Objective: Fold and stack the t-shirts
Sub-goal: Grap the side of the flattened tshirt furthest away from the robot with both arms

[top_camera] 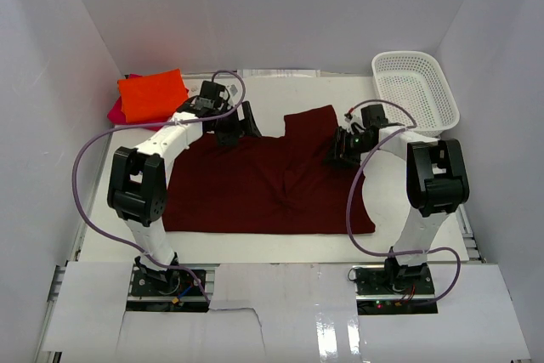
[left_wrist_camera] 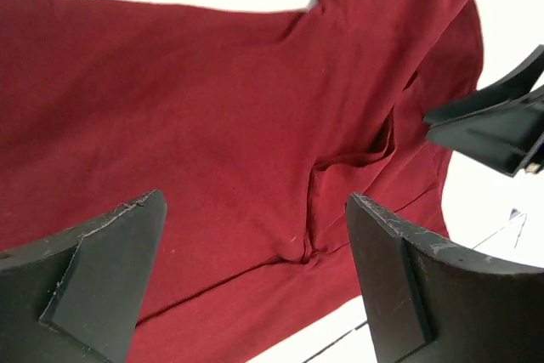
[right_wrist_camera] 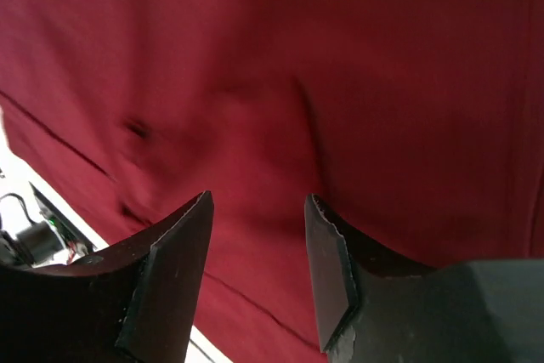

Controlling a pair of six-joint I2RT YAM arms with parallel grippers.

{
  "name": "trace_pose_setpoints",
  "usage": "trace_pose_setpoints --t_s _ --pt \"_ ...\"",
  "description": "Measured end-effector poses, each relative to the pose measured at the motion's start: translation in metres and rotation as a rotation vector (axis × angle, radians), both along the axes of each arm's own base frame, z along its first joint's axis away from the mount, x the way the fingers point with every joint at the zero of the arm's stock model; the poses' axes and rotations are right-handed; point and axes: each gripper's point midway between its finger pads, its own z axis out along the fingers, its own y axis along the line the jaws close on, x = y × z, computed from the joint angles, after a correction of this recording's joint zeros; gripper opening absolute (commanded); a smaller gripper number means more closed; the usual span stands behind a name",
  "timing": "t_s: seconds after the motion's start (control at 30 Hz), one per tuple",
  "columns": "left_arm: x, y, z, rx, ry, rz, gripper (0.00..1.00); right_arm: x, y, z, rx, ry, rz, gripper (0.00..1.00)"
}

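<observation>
The left gripper (left_wrist_camera: pixel 255 206) hangs with its jaws wide apart and nothing between them, low over the far-left part of the maroon t-shirt (top_camera: pixel 263 184). The right gripper (right_wrist_camera: pixel 257 210) is also parted, though more narrowly. It has only cloth beneath its fingers and none pinched, and it sits over the shirt's far-right side, just beside the flap that juts toward the back wall. The maroon t-shirt lies spread across the middle of the table (top_camera: pixel 399 218), mostly flat, with creases running in to a pucker near its centre (the left wrist view shows a small raised fold there too). Well apart from it, in the far-left corner, the orange t-shirt (top_camera: pixel 151 95) lies as a neat folded square on top of the magenta t-shirt (top_camera: pixel 114 111), of which only an edge peeks out. The white mesh basket (top_camera: pixel 448 104) stands in the far-right corner. Judging from this, two shirts are already folded and stacked, and the step in hand is the start of folding the last one. The next move likely calls for both grippers to drop onto the far edge and close on a single layer of cloth at matching points. They would then carry it evenly toward the near hem so the fold lands straight; whether the jutting flap should be tucked in first is hard to tell.
</observation>
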Motion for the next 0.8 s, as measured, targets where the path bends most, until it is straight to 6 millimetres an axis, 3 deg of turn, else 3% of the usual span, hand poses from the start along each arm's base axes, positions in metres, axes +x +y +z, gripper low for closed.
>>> trace_pose_setpoints --t_s 0.07,0.17,0.4,0.8 --pt "-0.005 0.000 -0.007 0.001 0.017 -0.006 0.98 -0.014 -0.006 -0.011 -0.025 0.039 -0.013 0.52" --pt "-0.012 0.002 -0.019 0.011 0.046 -0.010 0.98 -0.024 -0.014 -0.010 -0.055 0.036 -0.035 0.52" --pt "-0.019 0.004 -0.034 0.020 0.072 -0.017 0.98 -0.030 -0.030 -0.018 -0.141 0.030 -0.090 0.45" --pt "-0.020 0.008 -0.050 0.052 0.099 -0.020 0.98 -0.029 -0.050 -0.022 -0.247 0.040 -0.208 0.44"
